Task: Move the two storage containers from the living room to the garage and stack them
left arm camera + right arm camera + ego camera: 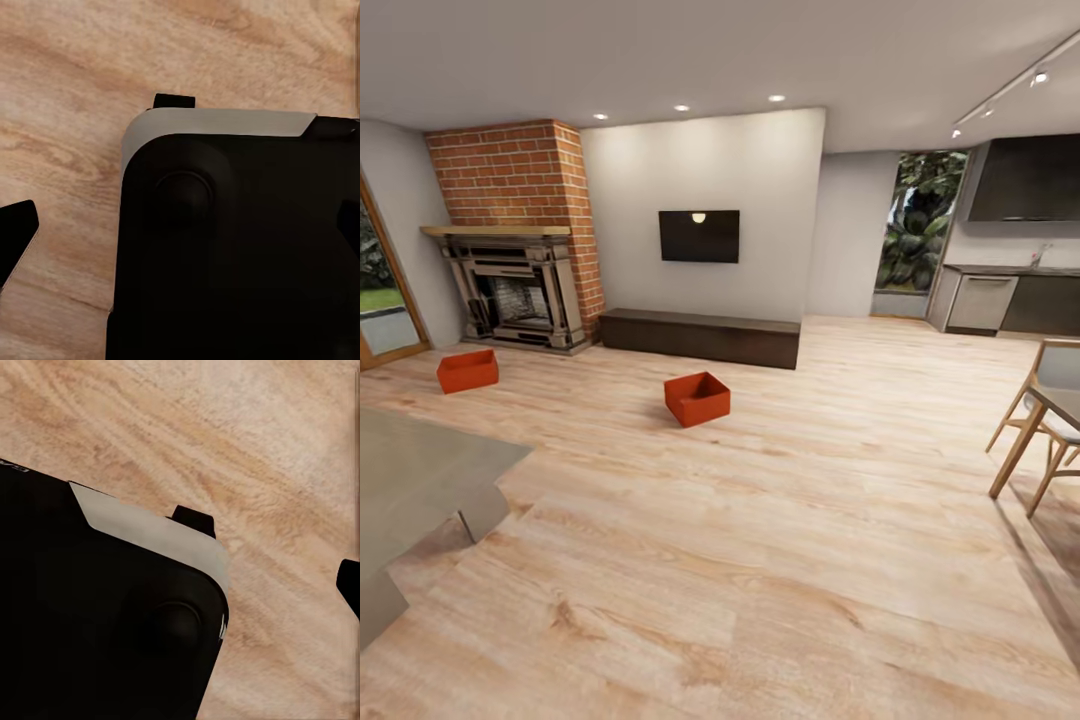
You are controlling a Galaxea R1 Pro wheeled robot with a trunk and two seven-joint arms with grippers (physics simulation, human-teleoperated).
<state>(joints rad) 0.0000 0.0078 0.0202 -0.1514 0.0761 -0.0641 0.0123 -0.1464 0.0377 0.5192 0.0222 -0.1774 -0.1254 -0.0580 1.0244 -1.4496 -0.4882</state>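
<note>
Storage containers (pixel 697 398) (pixel 467 370) apart on living-room floor (pixel 760 560), wrists pointing floorward, fingers' state unclear

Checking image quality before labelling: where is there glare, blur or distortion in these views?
Head view: wide-angle stretching at the edges, a lamp's glare spot on the TV, both bins soft but readable. Both wrist views: blurry floor grain, dark robot body lacking detail.

Grey table (pixel 420 480) cut off by left edge, top only partly seen; wooden chair (pixel 1035 420) cropped at right edge. Glass door (pixel 385 290) sliced by left edge. Left gripper fingertip (pixel 16 236) clipped at frame edge, right gripper fingertip (pixel 350 581) likewise, so jaw state unreadable. Black robot body (pixel 240 247) hiding much of the wood floor (pixel 67 90) below both wrists
</note>
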